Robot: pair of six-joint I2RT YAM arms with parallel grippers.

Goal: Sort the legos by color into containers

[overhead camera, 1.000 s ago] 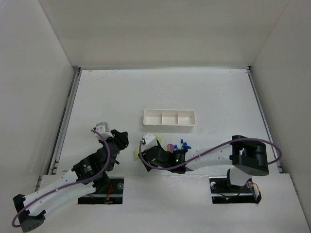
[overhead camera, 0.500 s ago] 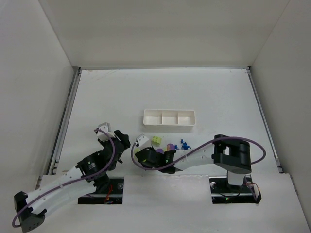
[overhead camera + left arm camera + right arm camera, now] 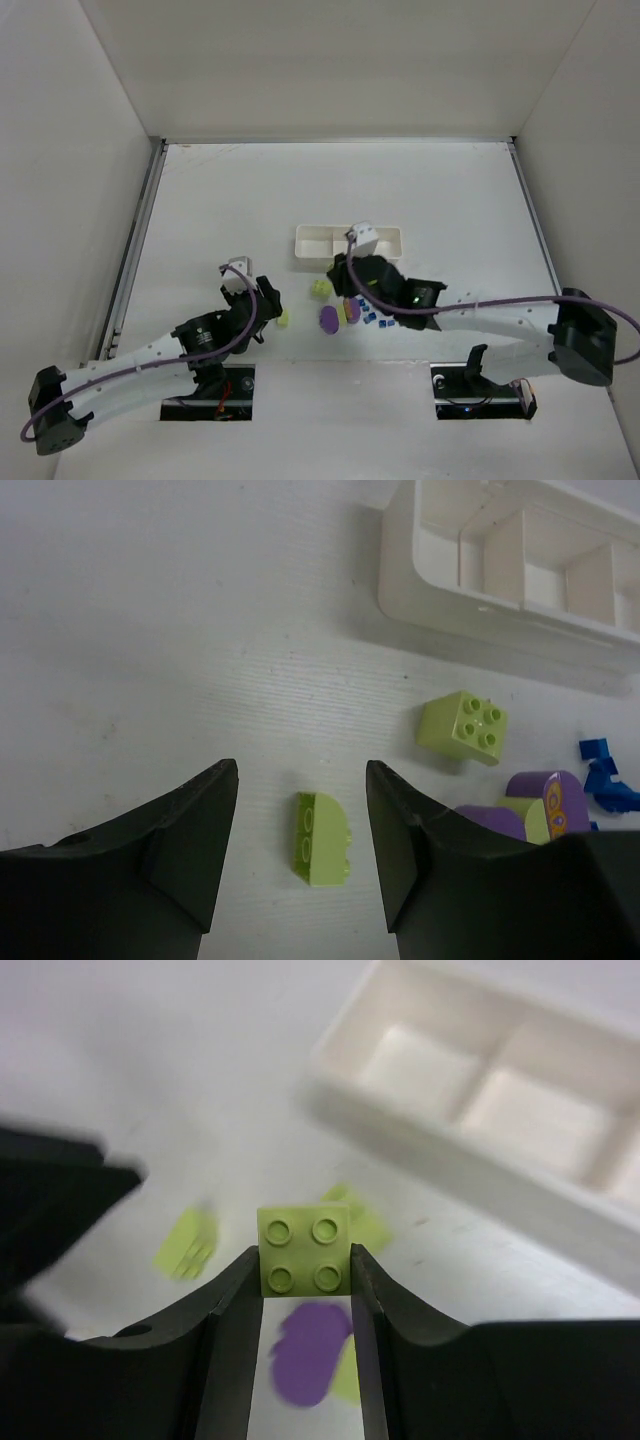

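My right gripper [image 3: 305, 1260] is shut on a yellow-green four-stud block [image 3: 305, 1250] and holds it above the table, just in front of the white three-compartment tray [image 3: 480, 1110]. In the top view it [image 3: 343, 279] hovers near the tray [image 3: 348, 243]. My left gripper [image 3: 300, 835] is open and low over the table, its jaws either side of a rounded yellow-green piece [image 3: 322, 838], not touching it. Another yellow-green block [image 3: 461, 727] lies beyond it. A purple piece [image 3: 328, 319] and small blue bricks [image 3: 372, 318] lie in front of the tray.
The tray's compartments [image 3: 540, 570] look empty in both wrist views. A second purple and yellow piece [image 3: 545, 792] lies to the right of my left gripper, next to a blue brick [image 3: 600, 770]. White walls enclose the table on three sides.
My right arm has swung from the near left up towards the tray with the yellow-green block in its jaws. My left gripper has moved right, over the rounded yellow-green piece.
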